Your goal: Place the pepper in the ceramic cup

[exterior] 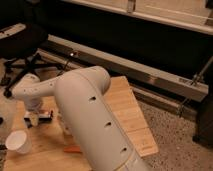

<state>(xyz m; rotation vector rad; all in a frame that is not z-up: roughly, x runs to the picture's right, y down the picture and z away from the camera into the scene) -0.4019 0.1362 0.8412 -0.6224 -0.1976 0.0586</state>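
The ceramic cup (19,141) (small, plain white) is sitting near the wooden table's (127,112) front left corner. The pepper (72,148) is lying flat to its right, showing only an orange-red strip, with the rest hidden by the arm (95,117). The gripper (33,119) is hanging just behind the cup.

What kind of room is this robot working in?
Probably an office or lab space: a black office chair, a speckled floor and a wooden table. The gripper hangs over the table near the white cup.
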